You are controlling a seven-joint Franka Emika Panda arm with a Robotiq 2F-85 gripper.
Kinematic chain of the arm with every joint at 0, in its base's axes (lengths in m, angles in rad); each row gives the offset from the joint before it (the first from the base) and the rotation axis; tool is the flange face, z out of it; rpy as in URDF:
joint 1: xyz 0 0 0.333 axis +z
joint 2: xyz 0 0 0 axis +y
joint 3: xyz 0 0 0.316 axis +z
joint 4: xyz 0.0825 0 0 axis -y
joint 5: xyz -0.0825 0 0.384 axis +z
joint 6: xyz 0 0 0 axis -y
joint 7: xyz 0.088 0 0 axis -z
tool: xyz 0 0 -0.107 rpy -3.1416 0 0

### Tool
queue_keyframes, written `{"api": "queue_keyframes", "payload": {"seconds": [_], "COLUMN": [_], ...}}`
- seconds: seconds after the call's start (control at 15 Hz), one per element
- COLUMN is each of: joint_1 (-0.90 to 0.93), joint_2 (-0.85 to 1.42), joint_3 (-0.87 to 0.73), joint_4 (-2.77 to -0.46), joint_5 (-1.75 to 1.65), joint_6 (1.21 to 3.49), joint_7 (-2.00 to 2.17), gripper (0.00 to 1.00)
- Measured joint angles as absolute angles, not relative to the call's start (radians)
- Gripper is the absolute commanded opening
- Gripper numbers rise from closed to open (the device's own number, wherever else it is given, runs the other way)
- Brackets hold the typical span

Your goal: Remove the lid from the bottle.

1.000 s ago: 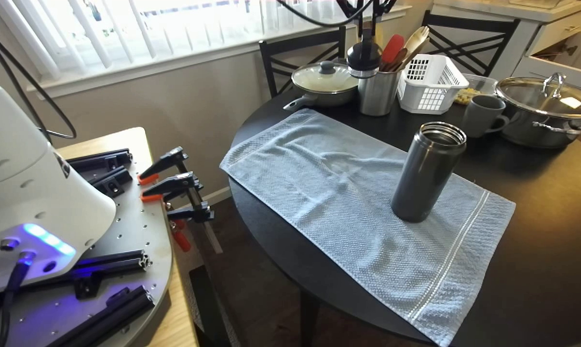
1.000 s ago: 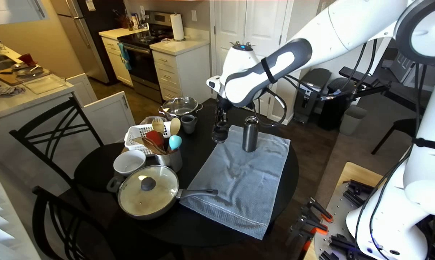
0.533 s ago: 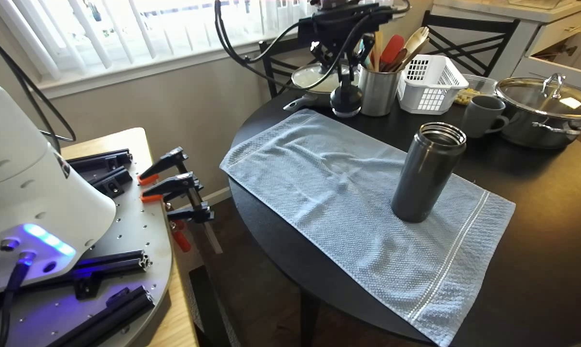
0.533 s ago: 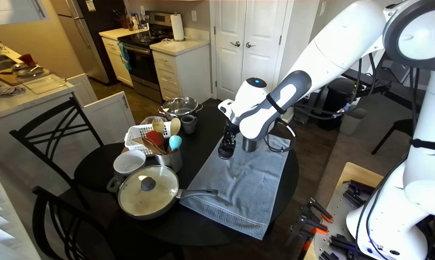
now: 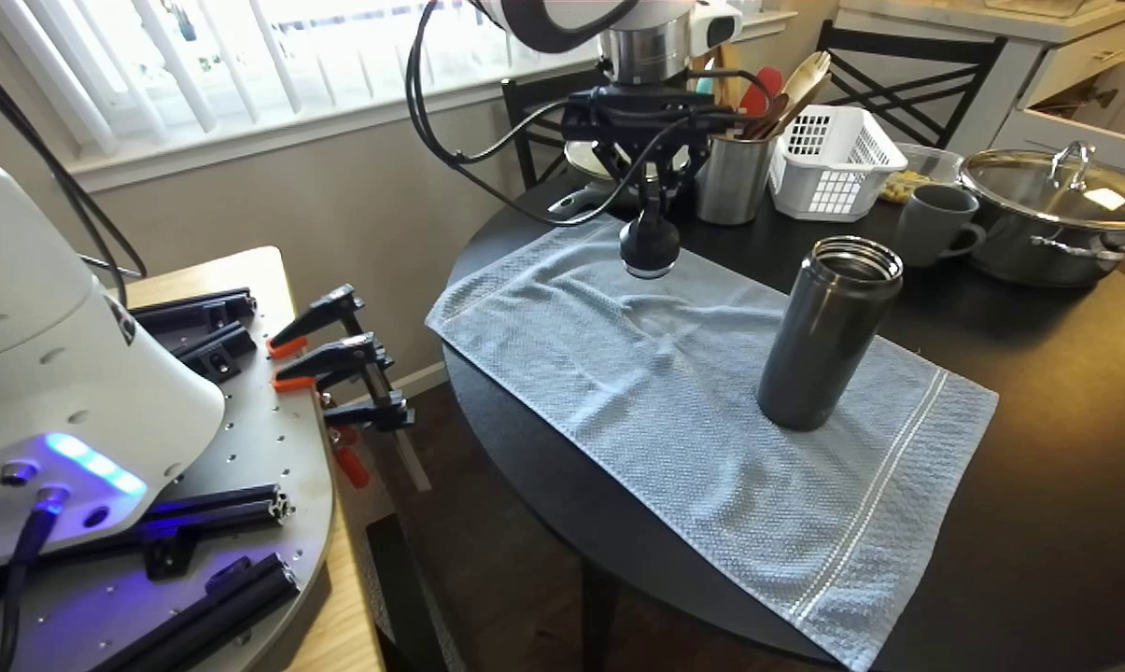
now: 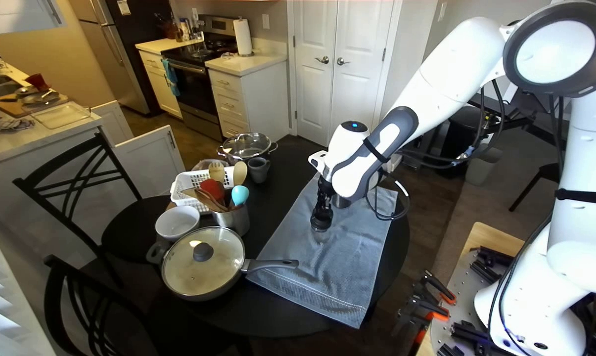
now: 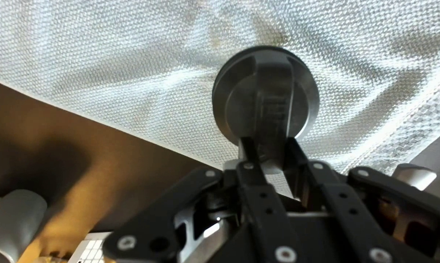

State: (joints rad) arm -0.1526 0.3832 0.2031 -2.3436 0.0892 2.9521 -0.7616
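Claw (image 7: 271, 148) clamped on the black lid (image 7: 265, 95) just beneath it, open bottle (image 5: 828, 341) standing apart

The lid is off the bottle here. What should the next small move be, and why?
Probably lower the lid gently onto the towel: the jaws grip it, it appears to hang just above the cloth, and the bottle stands upright, uncapped and apart from it, so only setting down seems left.

Bright window (image 5: 366, 11), white blinds (image 5: 179, 79), black table (image 5: 1029, 485), black chairs (image 6: 129, 225), white doors (image 6: 312, 94), dark floor (image 6: 431, 202), probably wooden
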Motion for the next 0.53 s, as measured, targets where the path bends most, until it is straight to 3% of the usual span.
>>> {"api": "queue_keyframes", "payload": {"seconds": [0.53], "joint_1": [-0.154], "joint_2": [0.444], "joint_3": [0.212], "joint_4": [-2.344], "joint_5": [0.063], "joint_6": [2.953], "joint_7": [-0.730], "gripper": [0.09]}}
